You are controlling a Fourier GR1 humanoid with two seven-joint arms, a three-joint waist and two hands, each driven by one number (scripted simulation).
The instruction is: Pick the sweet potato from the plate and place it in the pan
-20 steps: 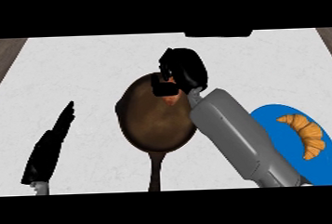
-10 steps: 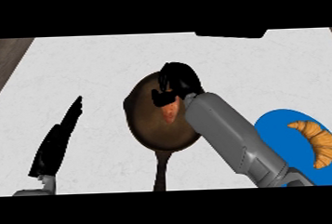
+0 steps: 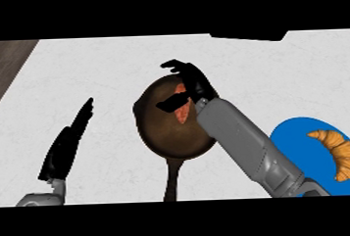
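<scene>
Right robot hand [image 3: 190, 85] open above sweet potato [image 3: 182, 110] in pan [image 3: 164, 132]; white counter [image 3: 97, 69].

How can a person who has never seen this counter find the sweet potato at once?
Find the dark round pan at the counter's middle, its handle toward the viewer. The sweet potato lies inside near its middle, a little toward the back, under the right hand. It is a small orange piece; the croissant is golden, on the blue plate.
</scene>
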